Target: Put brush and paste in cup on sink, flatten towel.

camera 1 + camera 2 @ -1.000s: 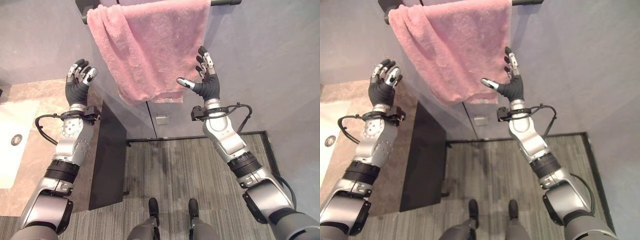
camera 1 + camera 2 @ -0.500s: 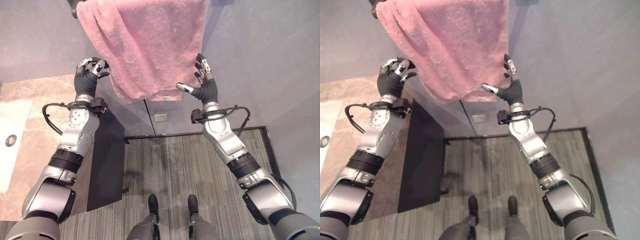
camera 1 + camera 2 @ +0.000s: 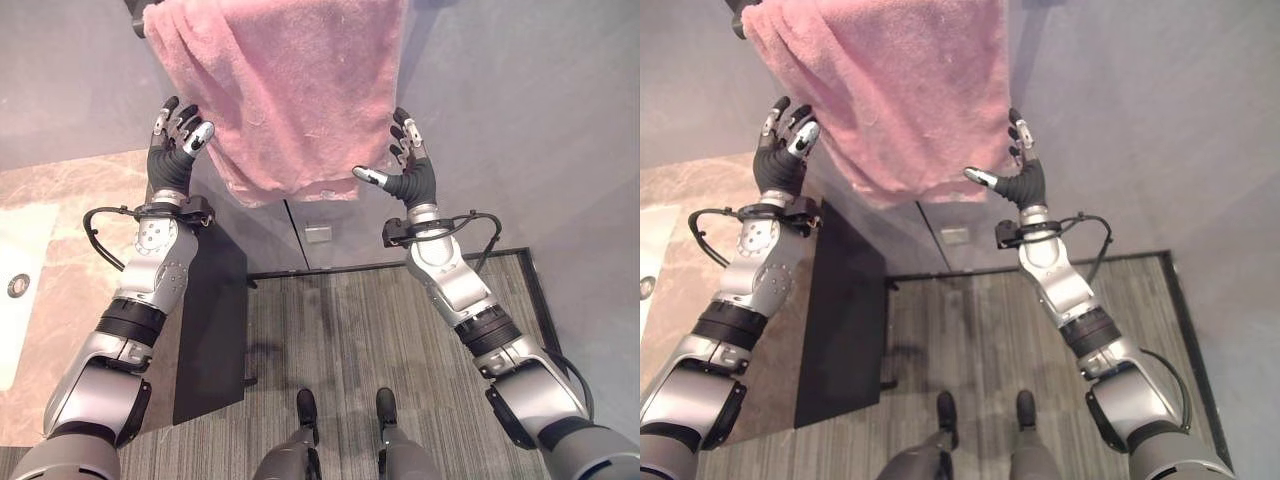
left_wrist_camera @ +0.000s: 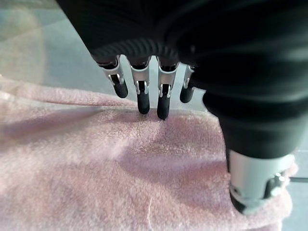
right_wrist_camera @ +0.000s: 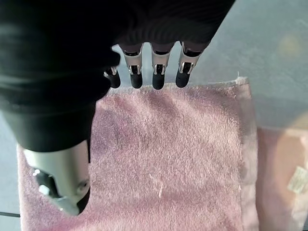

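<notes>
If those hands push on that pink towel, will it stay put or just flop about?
Probably flop: the pink towel hangs limp from a bar, bunched on the robot's left. Its fluffy pile likely grips rather than slips. Left hand and right hand are open beside it.

Both robot hands [image 3: 172, 152] [image 3: 408, 170] raised, fingers straight

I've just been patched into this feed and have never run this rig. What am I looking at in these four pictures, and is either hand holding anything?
It is a humanoid robot seen from its own cameras. Two head views look down past both arms at a pink towel draped over a dark rail on a grey wall. The left hand and right hand are raised at the towel's two sides, fingers straight. The two close-ups are wrist cameras looking along each hand's fingers at the towel. Neither hand grips anything. A stone counter lies lower left.
</notes>
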Available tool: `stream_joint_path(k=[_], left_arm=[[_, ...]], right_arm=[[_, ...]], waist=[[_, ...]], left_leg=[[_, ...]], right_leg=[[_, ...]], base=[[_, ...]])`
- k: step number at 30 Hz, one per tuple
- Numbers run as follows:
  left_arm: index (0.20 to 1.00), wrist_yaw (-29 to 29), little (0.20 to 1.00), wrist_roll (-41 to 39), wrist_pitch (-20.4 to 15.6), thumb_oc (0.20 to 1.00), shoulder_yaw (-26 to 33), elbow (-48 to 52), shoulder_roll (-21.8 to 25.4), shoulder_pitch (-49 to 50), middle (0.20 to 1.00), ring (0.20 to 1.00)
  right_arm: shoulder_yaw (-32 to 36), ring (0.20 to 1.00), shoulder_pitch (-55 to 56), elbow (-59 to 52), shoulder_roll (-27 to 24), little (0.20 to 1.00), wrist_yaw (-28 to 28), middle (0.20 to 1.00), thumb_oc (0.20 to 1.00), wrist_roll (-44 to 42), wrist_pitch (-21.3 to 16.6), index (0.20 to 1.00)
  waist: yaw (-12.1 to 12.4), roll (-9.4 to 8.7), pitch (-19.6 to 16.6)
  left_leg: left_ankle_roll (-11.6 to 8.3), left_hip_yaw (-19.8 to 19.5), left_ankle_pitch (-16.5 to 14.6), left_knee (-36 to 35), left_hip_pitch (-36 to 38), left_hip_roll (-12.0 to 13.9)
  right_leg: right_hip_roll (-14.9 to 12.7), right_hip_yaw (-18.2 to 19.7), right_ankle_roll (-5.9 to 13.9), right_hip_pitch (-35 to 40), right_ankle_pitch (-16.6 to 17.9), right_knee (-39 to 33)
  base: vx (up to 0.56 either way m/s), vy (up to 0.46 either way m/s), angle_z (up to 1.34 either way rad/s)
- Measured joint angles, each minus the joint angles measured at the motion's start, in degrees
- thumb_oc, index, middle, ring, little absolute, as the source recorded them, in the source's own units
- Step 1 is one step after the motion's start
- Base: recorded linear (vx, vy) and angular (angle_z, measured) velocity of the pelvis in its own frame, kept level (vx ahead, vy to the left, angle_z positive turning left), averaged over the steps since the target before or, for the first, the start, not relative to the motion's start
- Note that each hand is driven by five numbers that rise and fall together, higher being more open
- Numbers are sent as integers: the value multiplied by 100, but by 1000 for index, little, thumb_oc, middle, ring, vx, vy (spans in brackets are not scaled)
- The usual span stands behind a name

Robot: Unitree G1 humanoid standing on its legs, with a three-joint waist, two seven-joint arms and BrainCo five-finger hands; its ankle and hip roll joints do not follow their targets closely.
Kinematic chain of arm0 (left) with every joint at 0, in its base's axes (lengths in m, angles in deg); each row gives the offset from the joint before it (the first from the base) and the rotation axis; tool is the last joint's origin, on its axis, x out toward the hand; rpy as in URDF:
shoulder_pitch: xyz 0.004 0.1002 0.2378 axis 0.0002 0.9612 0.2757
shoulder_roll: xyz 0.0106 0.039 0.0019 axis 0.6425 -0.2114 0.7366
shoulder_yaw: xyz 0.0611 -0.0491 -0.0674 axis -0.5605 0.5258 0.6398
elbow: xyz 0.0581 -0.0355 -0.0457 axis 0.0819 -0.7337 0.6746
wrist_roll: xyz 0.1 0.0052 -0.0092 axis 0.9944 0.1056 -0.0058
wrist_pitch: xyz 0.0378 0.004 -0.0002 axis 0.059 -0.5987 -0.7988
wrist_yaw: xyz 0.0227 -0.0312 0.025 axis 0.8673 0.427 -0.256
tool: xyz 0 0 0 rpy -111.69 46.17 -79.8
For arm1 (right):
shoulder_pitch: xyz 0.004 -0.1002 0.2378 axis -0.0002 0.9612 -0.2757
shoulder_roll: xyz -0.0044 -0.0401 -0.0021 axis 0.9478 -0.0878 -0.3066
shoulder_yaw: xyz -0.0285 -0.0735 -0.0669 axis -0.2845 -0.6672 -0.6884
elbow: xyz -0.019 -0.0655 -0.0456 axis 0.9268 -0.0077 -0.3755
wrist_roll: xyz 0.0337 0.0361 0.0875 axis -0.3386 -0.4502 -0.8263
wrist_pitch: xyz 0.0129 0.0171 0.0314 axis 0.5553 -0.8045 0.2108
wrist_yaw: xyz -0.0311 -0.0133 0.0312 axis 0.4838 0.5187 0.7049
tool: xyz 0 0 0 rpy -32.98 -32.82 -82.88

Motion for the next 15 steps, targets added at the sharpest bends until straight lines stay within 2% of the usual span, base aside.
stream_joint_path(k=[8,15], left_arm=[[849,1,849,3,0,849,50,20,0,4,849,849],[827,21,827,8,-2,827,273,169,0,11,827,827]], right_arm=[[1,1000,5,0,1,1000,12,1000,1000,4,1,1000],[21,1000,5,0,-10,1000,12,1000,1000,6,8,1000]], waist=[[14,-14,18],[10,-38,241]], left_leg=[[0,-2,0,0,0,0],[0,-7,0,0,11,0]], right_leg=[[1,-2,0,3,1,1],[1,-6,0,17,12,1]], base=[[0,0,0],[0,0,0]])
